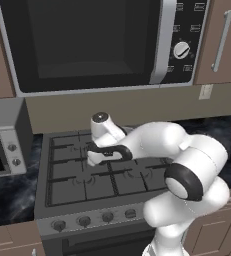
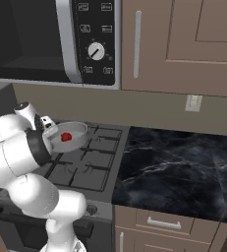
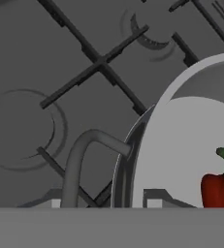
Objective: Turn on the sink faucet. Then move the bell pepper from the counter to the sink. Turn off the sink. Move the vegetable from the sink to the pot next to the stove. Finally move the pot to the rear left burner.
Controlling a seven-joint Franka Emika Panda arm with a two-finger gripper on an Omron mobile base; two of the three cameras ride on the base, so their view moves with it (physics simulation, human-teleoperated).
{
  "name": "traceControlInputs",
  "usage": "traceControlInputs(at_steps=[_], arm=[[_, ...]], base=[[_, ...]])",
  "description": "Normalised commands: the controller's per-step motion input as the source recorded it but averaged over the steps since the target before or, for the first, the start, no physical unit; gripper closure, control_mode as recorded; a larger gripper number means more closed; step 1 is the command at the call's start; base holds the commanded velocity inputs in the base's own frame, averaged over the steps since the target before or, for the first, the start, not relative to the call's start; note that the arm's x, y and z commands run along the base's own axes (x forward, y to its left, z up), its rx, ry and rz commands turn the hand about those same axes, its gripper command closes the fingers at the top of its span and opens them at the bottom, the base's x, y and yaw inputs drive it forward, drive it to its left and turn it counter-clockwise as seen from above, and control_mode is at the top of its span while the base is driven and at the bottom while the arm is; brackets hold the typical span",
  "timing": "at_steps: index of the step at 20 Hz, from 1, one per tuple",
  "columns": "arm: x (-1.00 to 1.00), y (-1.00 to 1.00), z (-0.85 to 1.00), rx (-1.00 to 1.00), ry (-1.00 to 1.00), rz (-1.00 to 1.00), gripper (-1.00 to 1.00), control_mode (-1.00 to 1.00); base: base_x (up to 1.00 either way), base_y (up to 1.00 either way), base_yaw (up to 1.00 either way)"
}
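1. The gripper (image 2: 47,129), at centre left of the right base view, carries the pot (image 2: 68,135) above the stove (image 2: 93,162). The pot hangs clear of the grates, presumably so it can travel across the burners without catching on them.
2. In the hand view, the pot's looped handle (image 3: 82,160) rises at lower centre, just beside the pot wall. The fingers stand partly closed, and judging from how the pot hangs at the hand, they grip it at the handle side; the contact itself is hidden.
3. The pot stays roughly level, which keeps its contents from rolling out.
4. The bell pepper (image 2: 66,137) lies inside the pot, on its pale floor, at the lower right of the hand view; its green stem points up in that view.
5. Judged stage: the final move, pot toward the rear left burner.
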Motion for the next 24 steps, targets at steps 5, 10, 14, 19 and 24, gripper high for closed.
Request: traceControlInputs(at_steps=[5,10,14,19,24], arm=[[0.0,0.9,0.0,0.0,0.0,0.25,1.0,-1.0],[0.1,0.68,0.03,0.0,0.0,0.2,1.0,-1.0],[0.25,0.42,0.04,0.0,0.0,0.15,1.0,-1.0],[0.47,0.1,0.0,0.0,-0.01,0.05,1.0,-1.0],[0.41,0.0,-0.05,0.0,0.0,0.0,1.0,-1.0]], base=[[0.0,0.0,0.0],[0.0,0.0,0.0],[0.0,0.0,0.0],[0.0,0.0,0.0],[0.0,0.0,0.0]])
